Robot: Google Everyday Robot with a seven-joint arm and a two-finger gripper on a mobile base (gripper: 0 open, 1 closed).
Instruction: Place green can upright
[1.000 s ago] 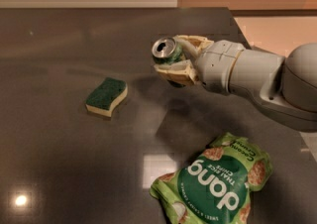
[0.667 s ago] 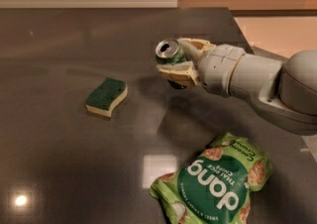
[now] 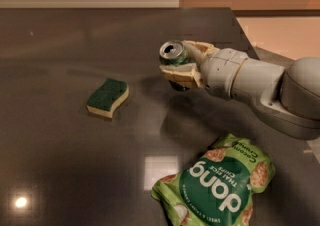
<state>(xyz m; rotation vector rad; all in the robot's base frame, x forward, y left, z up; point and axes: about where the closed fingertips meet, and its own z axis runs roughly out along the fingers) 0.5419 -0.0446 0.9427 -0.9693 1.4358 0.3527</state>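
- Small shift since a second ago: the green can and the gripper have crept a touch to the right, and nothing else has moved.
- I've got the can clamped between the two tan fingers, one above it and one below.
- It sits over the far right part of the dark tabletop, leaning, with its silver pull-tab end turned up and toward the camera.
- I can't tell whether the lower end is touching the surface or hanging just above it; it's dark under there.
- My read: the can is not yet square to the table, so the upright set-down is still to come.
- Biggest risk is letting go while it leans. It would tip, and a round can on this glossy top would likely roll.
- A second risk is pressing down at an angle, so the rim catches and the can twists in my grip.
- The arm reaches in from the right, above the dang chips bag. A low sweep could nudge it.
- The green-topped sponge lies well apart to the left and looks out of the way.
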